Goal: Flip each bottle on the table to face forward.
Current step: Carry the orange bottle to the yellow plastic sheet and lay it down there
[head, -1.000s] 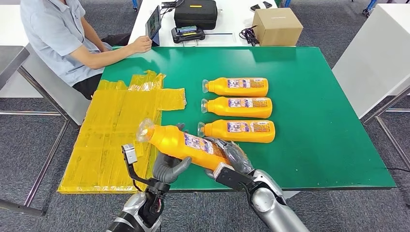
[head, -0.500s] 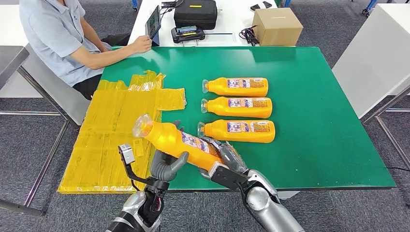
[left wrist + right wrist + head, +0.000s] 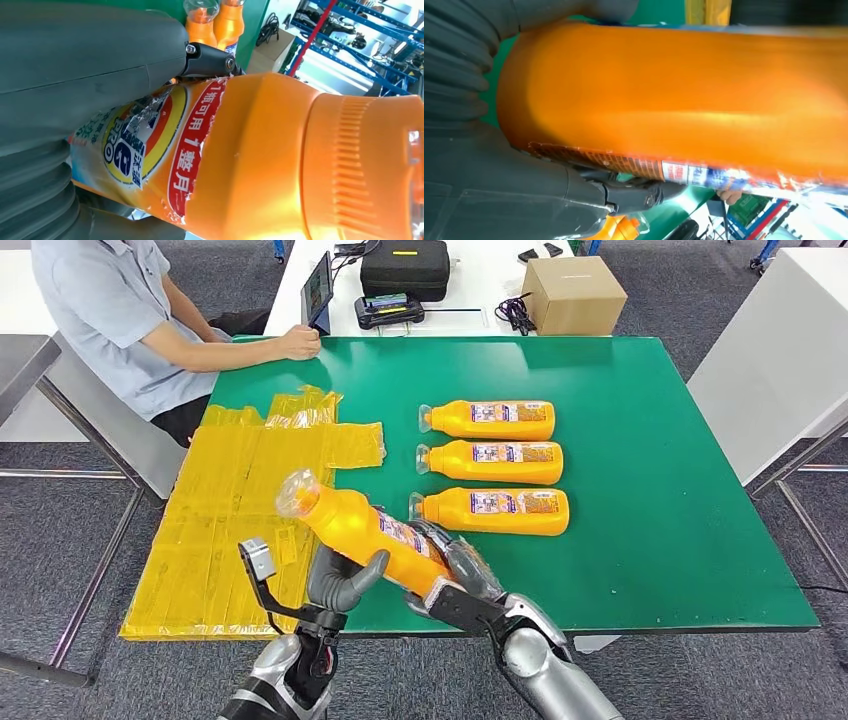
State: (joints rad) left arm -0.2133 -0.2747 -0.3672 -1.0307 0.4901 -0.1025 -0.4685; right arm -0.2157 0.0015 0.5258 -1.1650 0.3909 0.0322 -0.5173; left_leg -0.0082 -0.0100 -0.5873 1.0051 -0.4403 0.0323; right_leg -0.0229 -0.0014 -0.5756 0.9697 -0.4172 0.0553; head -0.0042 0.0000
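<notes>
An orange bottle with a clear cap hangs tilted above the table's near edge, cap end raised toward the left. My right hand grips its lower body and base, and my left hand holds it from below near the middle. The left wrist view shows the bottle's torn label and ribbed neck, with one of my left hand's fingers lying over it. In the right wrist view my right hand wraps the bottle's plain side. Three more orange bottles lie in a row on the green table, caps pointing left.
Yellow plastic sheets cover the table's left part and overhang its edge. A person sits at the far left corner with a hand on the table. A tablet, black case and cardboard box stand behind.
The held bottle has tilted more steeply and shifted slightly left. My left hand's thumb has come up around its underside. The person's arm has moved a little.
</notes>
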